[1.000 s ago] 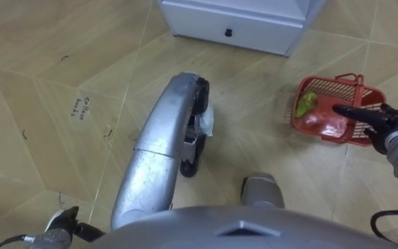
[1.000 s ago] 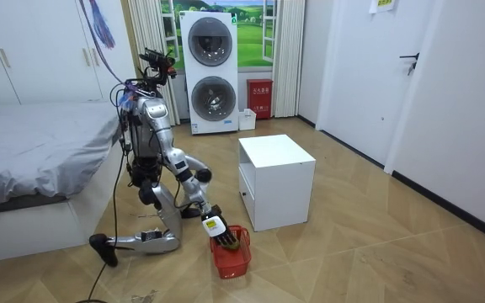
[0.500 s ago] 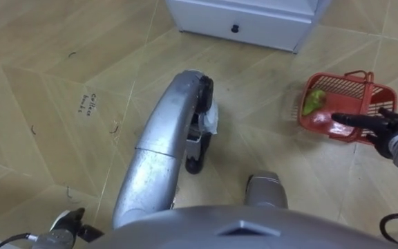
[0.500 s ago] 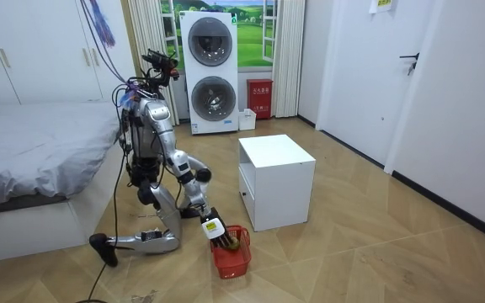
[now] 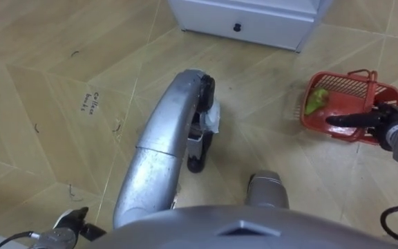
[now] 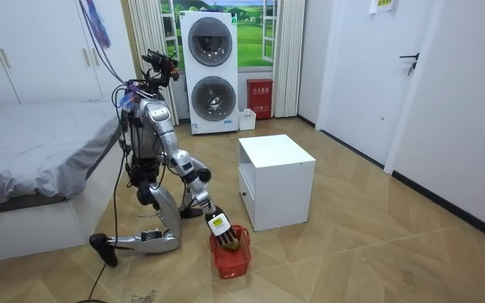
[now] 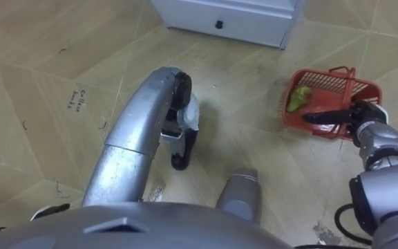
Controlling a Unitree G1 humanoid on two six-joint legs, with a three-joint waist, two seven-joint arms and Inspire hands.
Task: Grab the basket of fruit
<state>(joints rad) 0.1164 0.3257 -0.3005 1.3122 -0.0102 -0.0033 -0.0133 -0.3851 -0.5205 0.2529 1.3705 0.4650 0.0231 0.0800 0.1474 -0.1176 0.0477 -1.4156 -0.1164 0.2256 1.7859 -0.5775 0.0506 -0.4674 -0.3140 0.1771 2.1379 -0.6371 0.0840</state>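
floor [image 5: 40,62]: pale wood-look boards in a herringbone pattern, with dark scuffs and a small handwritten mark [image 5: 92,102] off to the robot's left.
stance: the room view shows the robot kneeling on the floor, torso upright, right arm stretched down and forward.
left hand [image 5: 71,221]: a dark shape at the lower left edge of the eye views, mostly cut off. It is open.
right hand [image 5: 373,119]: comes in from the right over the near side of the basket. Its fingers are stretched out straight, pointing across the basket and curled round nothing.
fruit basket [image 5: 351,86]: red plastic mesh, standing on the floor to the robot's front right, near a corner of the cabinet. One handle [image 5: 363,72] stands up at its far rim.
green fruit [image 5: 315,102]: lies in the basket's left end, near the fingertips.
white cabinet [image 6: 276,181]: a low cube beyond the basket, with a drawer front and dark knob [image 5: 237,28] facing the robot. The robot kneels between it and the bed [image 6: 32,151].
far room: white wardrobe doors [image 6: 23,50] stand behind the bed. Two stacked washing machines [image 6: 211,71] stand at the far wall, with a red box [image 6: 260,98] and curtains [image 6: 286,59] beside them. A white door [image 6: 356,76] is at the room view's right.
hidden or unclear: I cannot tell whether the right hand touches the basket's rim or its contents. What lies under the hand is covered. The cabinet's top is cut off in the eye views.
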